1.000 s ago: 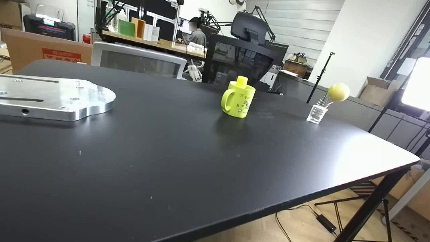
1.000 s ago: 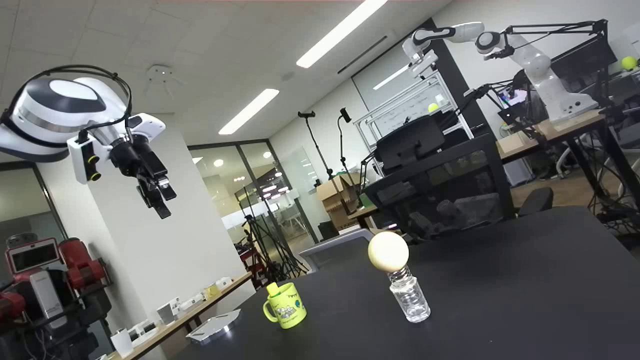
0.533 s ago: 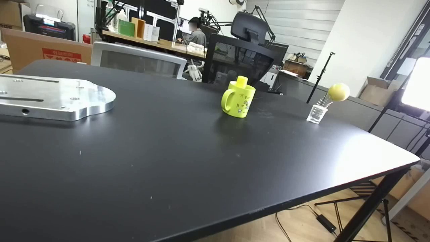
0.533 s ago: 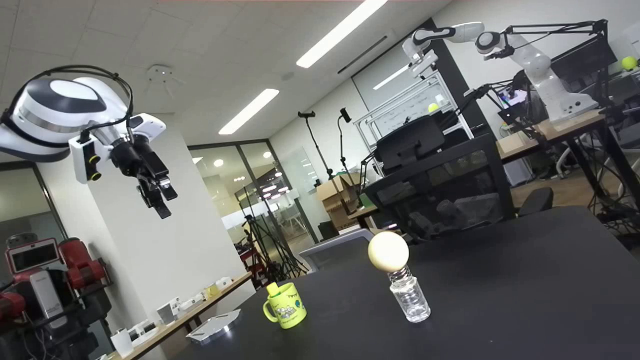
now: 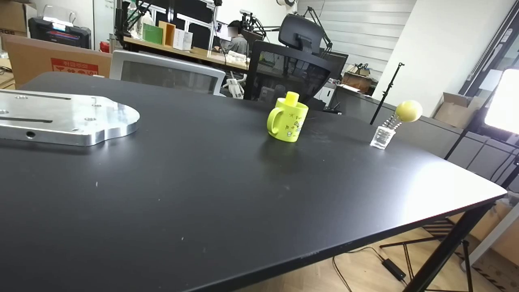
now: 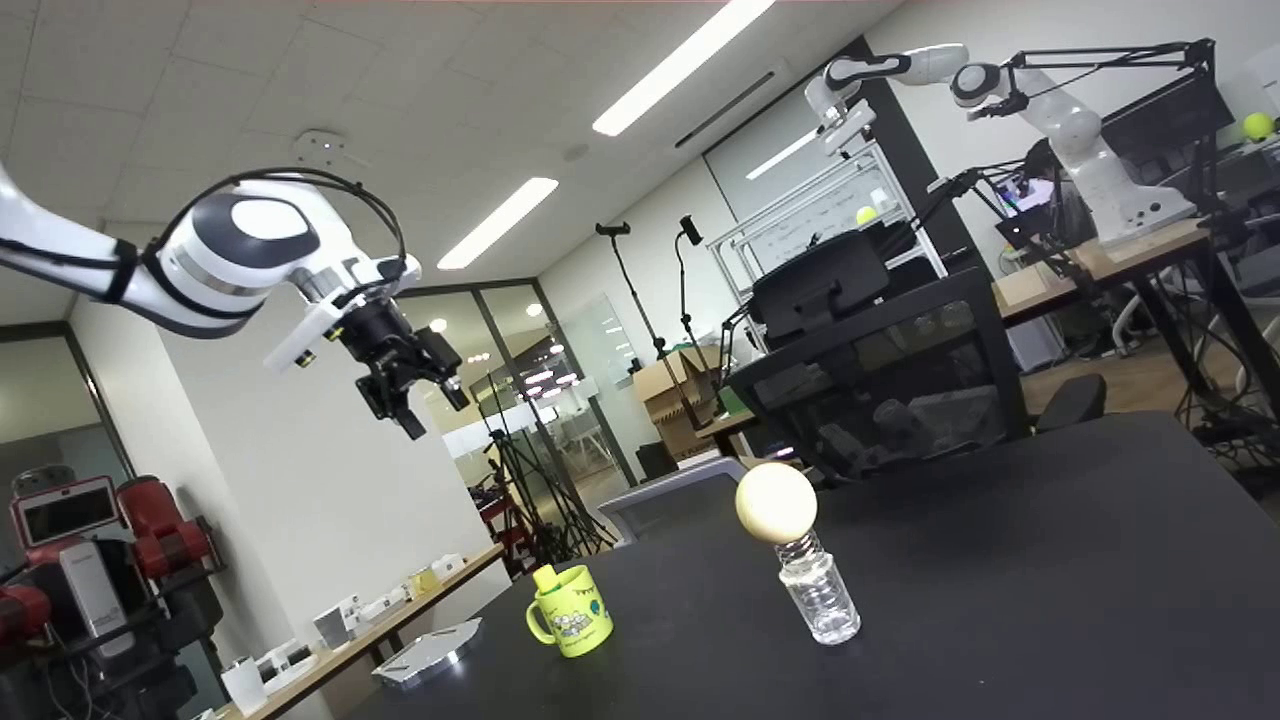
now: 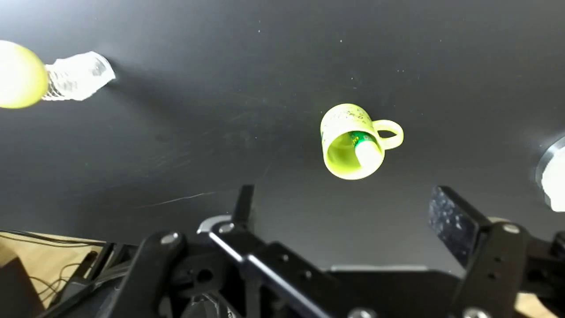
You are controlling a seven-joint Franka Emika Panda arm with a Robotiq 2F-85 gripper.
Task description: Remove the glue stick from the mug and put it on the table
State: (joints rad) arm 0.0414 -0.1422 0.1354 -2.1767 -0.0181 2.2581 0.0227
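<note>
The yellow-green mug (image 5: 288, 123) stands upright on the black table (image 5: 202, 194); the mug also shows in an exterior view (image 6: 576, 618). The glue stick (image 5: 292, 98) stands inside it with its yellow top above the rim, also in an exterior view (image 6: 545, 578). In the wrist view the mug (image 7: 344, 117) lies beyond the fingertips, its handle to the right. The glue stick (image 7: 369, 153) leans at the handle side, with a green band and a bright end; its lower part is hidden. My gripper (image 7: 344, 194) is open and empty, high above the table in an exterior view (image 6: 437, 415).
A yellow ball (image 5: 408, 111) on a clear stand (image 5: 382, 137) stands on the table; the ball is left in the wrist view (image 7: 20, 75). A silver metal plate (image 5: 61, 117) lies on the other side of the mug. Chairs (image 5: 166, 75) stand behind the table edge.
In an exterior view the arm and gripper have moved to the right, and the gripper has turned somewhat. The fingers look further apart. The mug and glue stick have not moved.
</note>
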